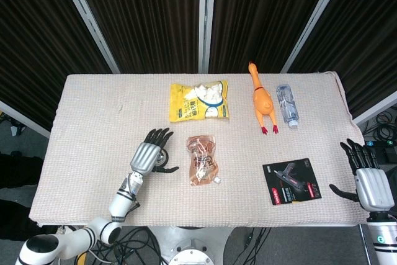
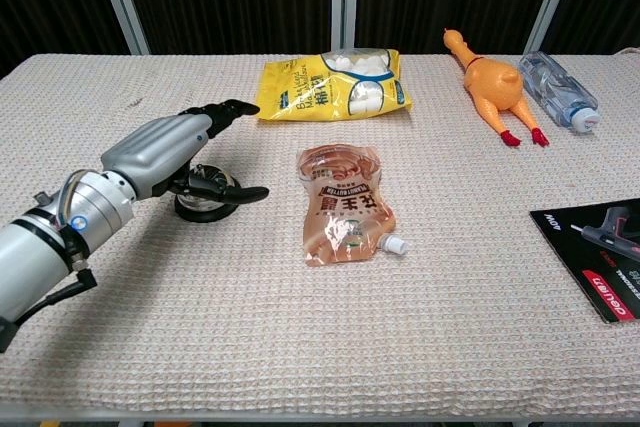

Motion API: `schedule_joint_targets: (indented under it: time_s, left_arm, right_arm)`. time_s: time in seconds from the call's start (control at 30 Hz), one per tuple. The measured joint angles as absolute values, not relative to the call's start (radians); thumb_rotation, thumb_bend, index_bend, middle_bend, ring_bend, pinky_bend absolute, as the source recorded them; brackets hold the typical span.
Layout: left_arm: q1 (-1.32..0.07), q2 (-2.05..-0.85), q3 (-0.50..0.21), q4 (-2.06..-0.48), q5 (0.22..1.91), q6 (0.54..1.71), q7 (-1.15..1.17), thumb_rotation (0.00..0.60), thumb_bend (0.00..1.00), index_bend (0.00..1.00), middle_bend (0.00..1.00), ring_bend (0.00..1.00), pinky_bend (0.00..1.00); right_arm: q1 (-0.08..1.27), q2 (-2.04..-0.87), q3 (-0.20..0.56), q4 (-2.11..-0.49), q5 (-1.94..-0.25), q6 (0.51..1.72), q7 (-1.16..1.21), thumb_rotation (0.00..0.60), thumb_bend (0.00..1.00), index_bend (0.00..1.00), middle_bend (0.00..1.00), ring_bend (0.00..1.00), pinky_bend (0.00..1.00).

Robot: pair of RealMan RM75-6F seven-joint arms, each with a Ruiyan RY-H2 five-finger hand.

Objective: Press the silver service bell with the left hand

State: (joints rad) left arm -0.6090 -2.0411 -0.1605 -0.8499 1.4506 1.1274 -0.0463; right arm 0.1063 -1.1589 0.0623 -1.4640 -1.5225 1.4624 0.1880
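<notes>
The silver service bell [image 2: 203,207] on its black base stands left of the table's middle, mostly hidden under my left hand [image 2: 165,152]. The hand lies palm-down over the bell's dome, fingers stretched toward the far side and thumb [image 2: 235,192] reaching right past it. Whether the palm touches the button I cannot tell. In the head view only the bell's right edge [image 1: 164,161] peeks out beside the left hand [image 1: 147,154]. My right hand [image 1: 371,185] hovers at the table's right front corner, fingers spread, holding nothing.
A brown peanut butter pouch [image 1: 203,161] lies just right of the bell. Behind it is a yellow snack bag [image 1: 199,102]. A rubber chicken [image 1: 262,102] and a water bottle [image 1: 287,105] lie at the back right, a black glue-gun pack [image 1: 291,181] at the front right.
</notes>
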Motion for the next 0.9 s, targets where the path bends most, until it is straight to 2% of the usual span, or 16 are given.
schedule_joint_targets:
  time_s: [0.3,0.57,0.9]
  left_arm:
    - [-0.608,-2.116,-0.119,-0.729,1.473,1.14,-0.116,0.174,0.0,0.04,0.0,0.0,0.0]
    - [-0.602,-2.142,-0.085,-0.672,1.476,1.1,-0.111,0.174,0.0,0.04,0.0,0.0,0.0]
    - [-0.614,-2.127,-0.106,-0.702,1.49,1.168,-0.115,0.174,0.0,0.04,0.0,0.0,0.0]
  right_arm:
    - [0.106,-1.158,0.062,-1.46,-1.516,1.457,0.192,0.6,0.0,0.0,0.0,0.0,0.0]
    - [0.106,-1.159,0.064,-1.461,-1.512,1.454,0.191,0.6,0.0,0.0,0.0,0.0,0.0]
    - [0.105,-1.158,0.064,-1.467,-1.514,1.458,0.188,0.6,0.0,0.0,0.0,0.0,0.0]
